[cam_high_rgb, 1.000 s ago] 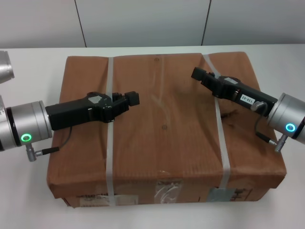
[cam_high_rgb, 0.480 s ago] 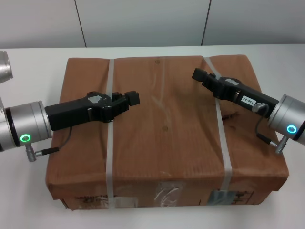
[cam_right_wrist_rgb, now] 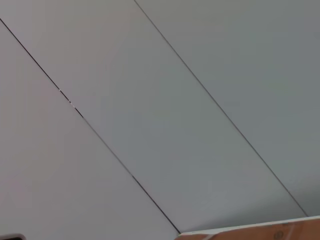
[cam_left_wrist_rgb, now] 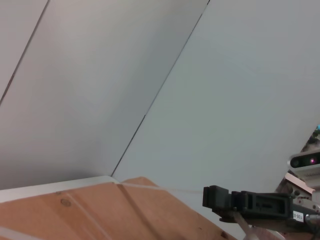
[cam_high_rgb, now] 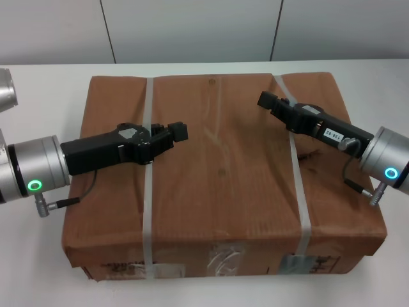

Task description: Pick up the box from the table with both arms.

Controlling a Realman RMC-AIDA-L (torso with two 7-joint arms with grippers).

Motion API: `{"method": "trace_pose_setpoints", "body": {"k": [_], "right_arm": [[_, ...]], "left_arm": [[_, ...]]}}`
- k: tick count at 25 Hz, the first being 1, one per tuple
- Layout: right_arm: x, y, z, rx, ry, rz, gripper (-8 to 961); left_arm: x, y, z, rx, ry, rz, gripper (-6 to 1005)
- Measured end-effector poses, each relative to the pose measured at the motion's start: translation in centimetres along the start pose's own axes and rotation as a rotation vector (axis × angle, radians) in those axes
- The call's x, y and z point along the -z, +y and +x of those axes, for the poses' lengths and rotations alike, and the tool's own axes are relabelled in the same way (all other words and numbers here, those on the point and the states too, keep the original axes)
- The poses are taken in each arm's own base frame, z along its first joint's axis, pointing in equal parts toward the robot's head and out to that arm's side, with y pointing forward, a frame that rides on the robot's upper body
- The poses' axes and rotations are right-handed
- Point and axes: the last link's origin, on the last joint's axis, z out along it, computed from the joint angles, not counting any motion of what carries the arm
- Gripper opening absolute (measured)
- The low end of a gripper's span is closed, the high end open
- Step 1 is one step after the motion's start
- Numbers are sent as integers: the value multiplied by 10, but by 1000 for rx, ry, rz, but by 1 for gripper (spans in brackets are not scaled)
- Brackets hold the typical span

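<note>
I see the cardboard box [cam_high_rgb: 220, 176] on the table [cam_high_rgb: 38, 249]; left gripper [cam_high_rgb: 174, 132] and right gripper [cam_high_rgb: 268, 100] over its straps, both nearly closed.

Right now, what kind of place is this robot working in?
Probably a lab or test room, not a warehouse. A strapped cardboard box sits on a plain white table against a bare panelled wall, with the left hand and right hand over it.

Pale panelled wall [cam_high_rgb: 192, 29] with thin dark seams [cam_high_rgb: 108, 32].
</note>
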Motion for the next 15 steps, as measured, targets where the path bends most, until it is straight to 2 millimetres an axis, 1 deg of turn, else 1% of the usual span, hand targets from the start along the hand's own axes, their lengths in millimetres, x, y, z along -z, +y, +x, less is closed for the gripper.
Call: {"method": "trace_pose_setpoints", "body": {"k": [15], "right_arm": [[0,0,0,6,-2,-1,34]], "left_arm": [[0,0,0,-2,0,0,91]]}}
